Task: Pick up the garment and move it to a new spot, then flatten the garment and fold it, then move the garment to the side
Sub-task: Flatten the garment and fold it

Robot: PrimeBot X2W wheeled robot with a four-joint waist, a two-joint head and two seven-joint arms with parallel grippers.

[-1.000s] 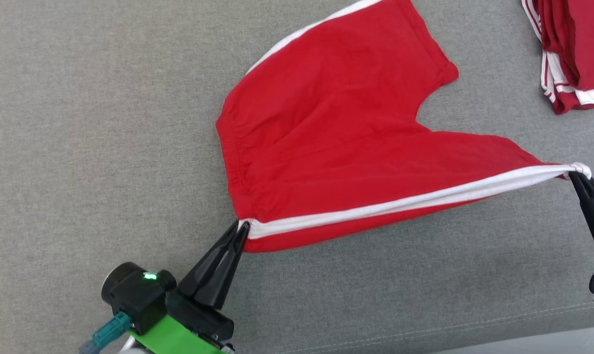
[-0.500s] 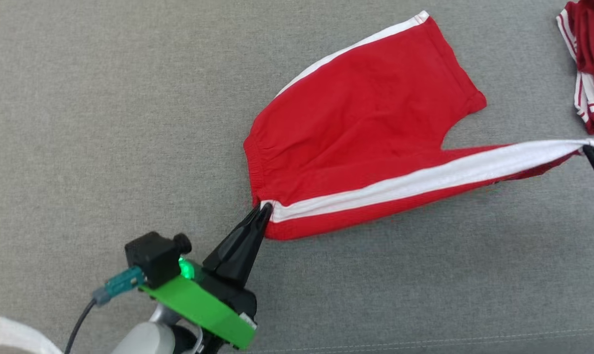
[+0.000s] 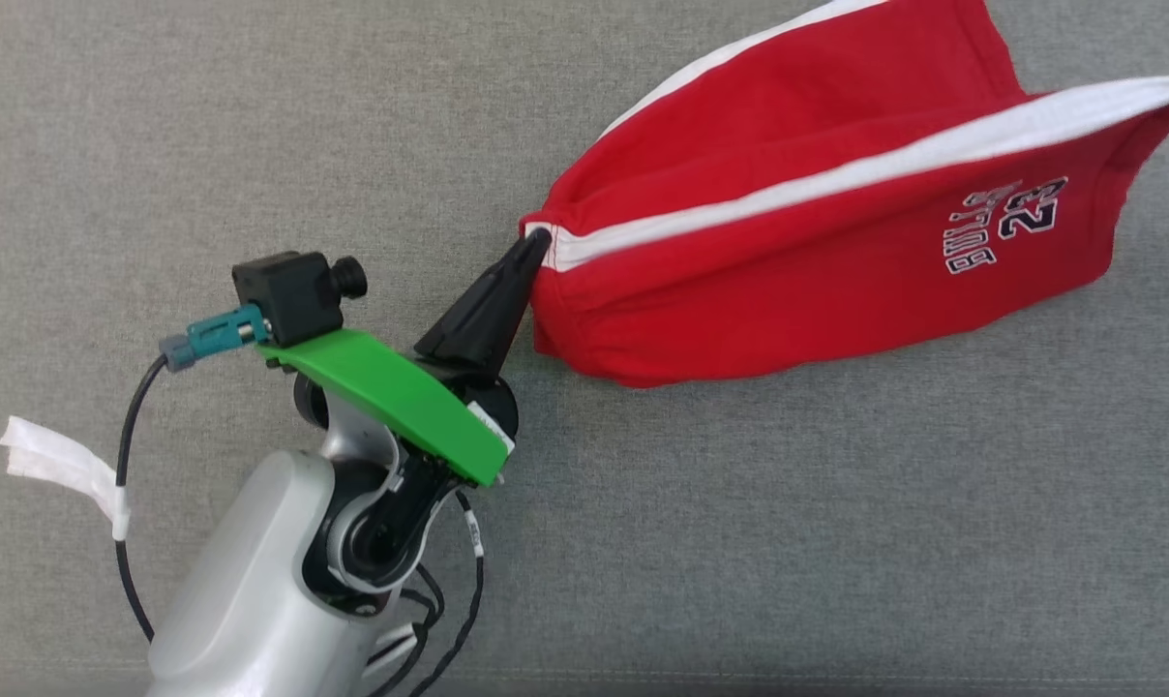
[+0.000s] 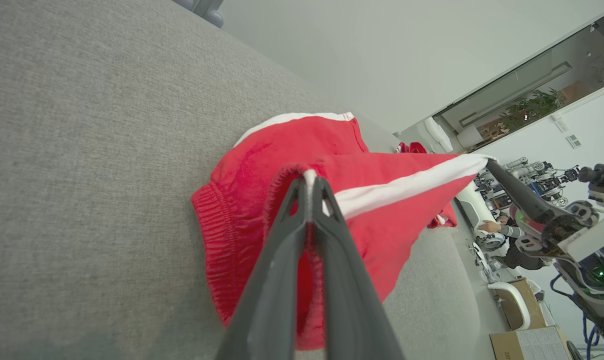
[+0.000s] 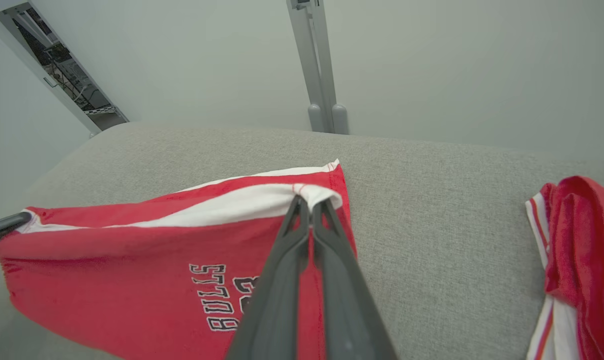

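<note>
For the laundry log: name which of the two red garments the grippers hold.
The red shorts printed BULLS 23, pinched by the left gripper and right gripper; the other red garment lies bunched apart, untouched.

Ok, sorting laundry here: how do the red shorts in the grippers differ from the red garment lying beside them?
The red shorts are stretched between the left gripper and right gripper; the other red garment lies bunched on the grey cushion. The shorts show a BULLS 23 print and one broad white stripe; the other garment's edge has thin stripes. Both are red with white trim.
</note>
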